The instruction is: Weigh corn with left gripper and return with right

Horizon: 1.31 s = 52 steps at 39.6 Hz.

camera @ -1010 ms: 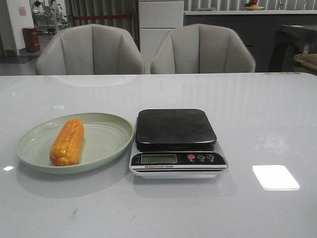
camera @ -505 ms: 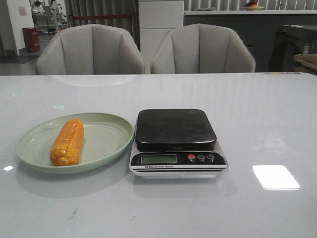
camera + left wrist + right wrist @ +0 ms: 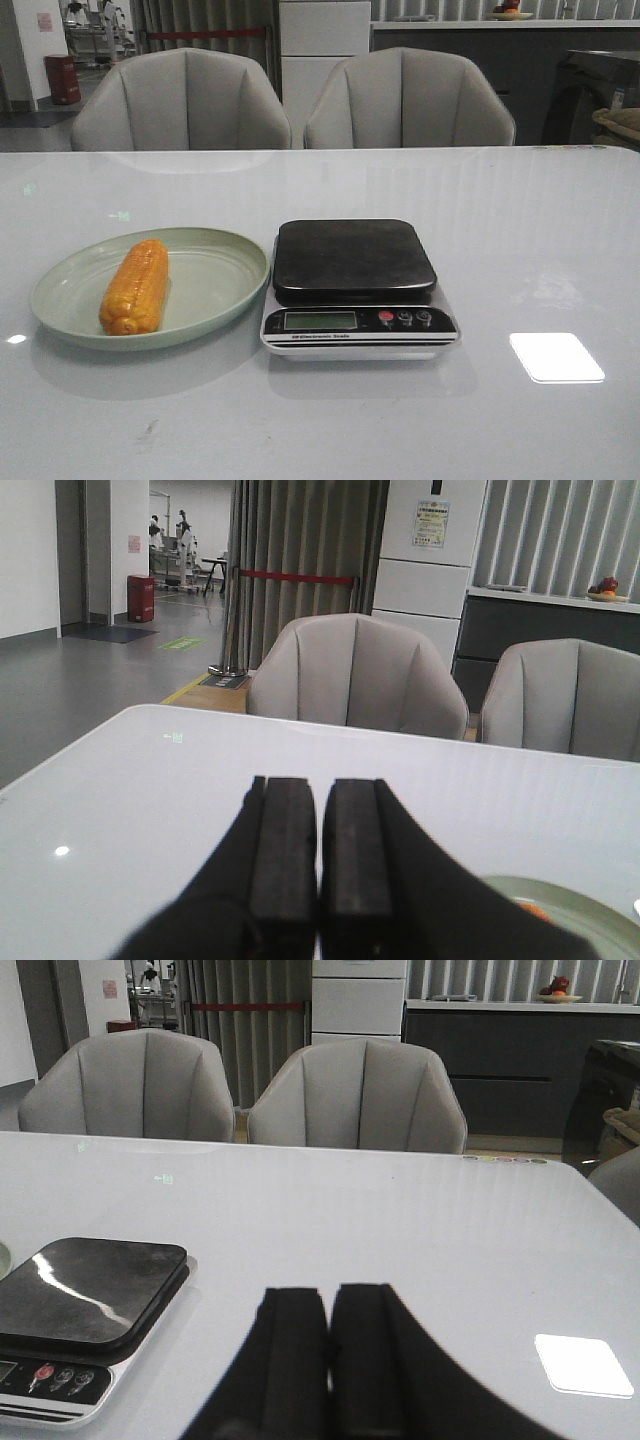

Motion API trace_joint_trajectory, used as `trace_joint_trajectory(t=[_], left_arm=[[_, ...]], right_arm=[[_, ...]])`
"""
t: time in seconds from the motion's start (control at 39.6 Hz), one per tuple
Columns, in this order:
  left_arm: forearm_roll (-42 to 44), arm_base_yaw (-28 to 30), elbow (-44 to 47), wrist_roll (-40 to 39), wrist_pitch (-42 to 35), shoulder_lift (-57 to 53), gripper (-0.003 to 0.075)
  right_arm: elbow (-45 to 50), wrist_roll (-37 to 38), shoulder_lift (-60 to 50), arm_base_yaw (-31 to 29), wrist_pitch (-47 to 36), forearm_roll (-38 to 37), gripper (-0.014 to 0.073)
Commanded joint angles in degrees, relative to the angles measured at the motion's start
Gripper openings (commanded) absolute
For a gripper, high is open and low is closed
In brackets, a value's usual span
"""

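Note:
The orange-yellow corn (image 3: 136, 286) lies lengthwise on the left half of a pale green plate (image 3: 215, 280). Right beside the plate stands a kitchen scale (image 3: 355, 260) with a bare black platform and a small display at its front. Neither arm shows in the front view. In the left wrist view my left gripper (image 3: 320, 785) is shut with nothing between its pads, above the white table, and the plate's rim (image 3: 575, 910) shows beside it. In the right wrist view my right gripper (image 3: 328, 1292) is shut and empty too, with the scale (image 3: 85, 1295) off to one side.
Two grey chairs (image 3: 185, 100) stand behind the far table edge. A bright light patch (image 3: 556, 357) reflects on the white table (image 3: 520, 230) right of the scale. A dark counter and a cabinet stand in the background.

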Motion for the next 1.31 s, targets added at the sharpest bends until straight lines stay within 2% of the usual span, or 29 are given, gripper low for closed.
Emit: trace_joint_trajectory(t=[0.0, 0.13, 0.28, 0.43, 0.5, 1.14, 1.21, 1.29], left_arm=[[0.08, 0.03, -7.61, -0.11, 2.63, 3.74, 0.0113], [0.59, -1.75, -13.30, -0.02, 7.87, 8.98, 0.0113], [0.59, -7.92, -16.13, -0.02, 9.80, 14.88, 0.0113], [0.49, -13.61, -18.82, -0.02, 17.88, 21.03, 0.0113], [0.91, -15.34, -18.83, -0.02, 19.52, 22.74, 0.0113], [3.38, -16.79, -18.83, -0.26, 12.63, 26.53, 0.0116], [3.49, -16.79, -18.94, -0.26, 12.88, 27.22, 0.0143], [3.49, -16.79, -19.18, -0.26, 13.16, 27.97, 0.0227]], right_arm=[[0.59, 0.00, -1.11, -0.20, -4.52, -0.67, 0.0155], [0.59, 0.00, -1.11, -0.20, -4.52, -0.67, 0.0155], [0.59, 0.00, -1.11, -0.20, -4.52, -0.67, 0.0155], [0.59, 0.00, -1.11, -0.20, -4.52, -0.67, 0.0155], [0.59, 0.00, -1.11, -0.20, -4.52, -0.67, 0.0155], [0.59, 0.00, -1.11, -0.20, -4.52, -0.67, 0.0155], [0.59, 0.00, -1.11, -0.20, -4.52, -0.67, 0.0155], [0.59, 0.00, -1.11, -0.20, -4.52, -0.67, 0.0155]])
